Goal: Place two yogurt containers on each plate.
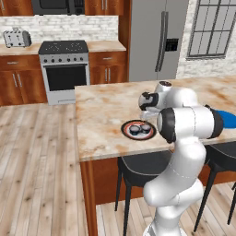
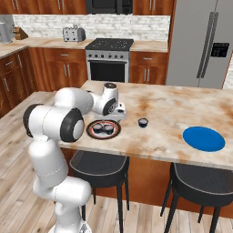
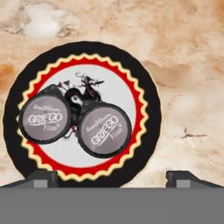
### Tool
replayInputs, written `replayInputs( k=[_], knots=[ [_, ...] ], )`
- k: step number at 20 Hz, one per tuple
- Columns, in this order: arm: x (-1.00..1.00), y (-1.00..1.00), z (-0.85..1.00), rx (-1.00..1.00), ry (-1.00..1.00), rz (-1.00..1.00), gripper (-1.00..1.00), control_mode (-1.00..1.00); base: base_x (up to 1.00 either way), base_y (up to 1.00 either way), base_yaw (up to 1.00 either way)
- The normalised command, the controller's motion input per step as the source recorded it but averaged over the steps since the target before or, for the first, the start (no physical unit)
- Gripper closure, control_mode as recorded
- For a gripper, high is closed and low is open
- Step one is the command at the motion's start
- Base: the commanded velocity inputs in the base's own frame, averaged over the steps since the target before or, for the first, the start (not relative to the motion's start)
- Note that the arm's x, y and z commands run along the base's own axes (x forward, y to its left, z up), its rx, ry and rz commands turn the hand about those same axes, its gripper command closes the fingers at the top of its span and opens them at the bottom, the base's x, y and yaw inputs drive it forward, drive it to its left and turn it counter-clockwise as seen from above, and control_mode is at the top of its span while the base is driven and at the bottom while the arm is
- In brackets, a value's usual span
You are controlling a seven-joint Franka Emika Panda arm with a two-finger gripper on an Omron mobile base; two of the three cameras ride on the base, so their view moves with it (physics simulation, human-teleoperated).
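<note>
Here, two yogurt containers (image 3: 74,122) touching on black plate (image 3: 148,92), fingers (image 3: 41,178) spread wide, empty, above it.

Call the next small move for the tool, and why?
Probably lift the tool off the black plate and swing toward the loose yogurt cup on the island counter. The black plate already holds two yogurt cups side by side; the tool's tips stand apart with nothing between them; the blue plate holds no cups.
</note>
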Motion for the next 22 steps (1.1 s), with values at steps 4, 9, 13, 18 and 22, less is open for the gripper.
replayInputs(
  k=[4, 9, 13, 18, 22],
  knots=[
    [0.09, -0.51, 0.48, 0.02, -0.01, -0.18, -1.0, -1.0, 0.0, 0.0, 0.0],
    [0.45, -0.69, 0.28, 0.0, 0.08, -0.17, -1.0, -1.0, 0.0, 0.0, 0.0],
    [0.97, -0.88, -0.04, 0.01, 0.13, -0.15, -1.0, -1.0, 0.0, 0.0, 0.0],
    [0.63, -0.89, -0.17, 0.06, 0.11, -0.13, -1.0, -1.0, 0.0, 0.0, 0.0],
    [0.01, -0.16, -0.26, 0.06, 0.01, 0.0, -1.0, -1.0, 0.0, 0.0, 0.0]
  ],
)
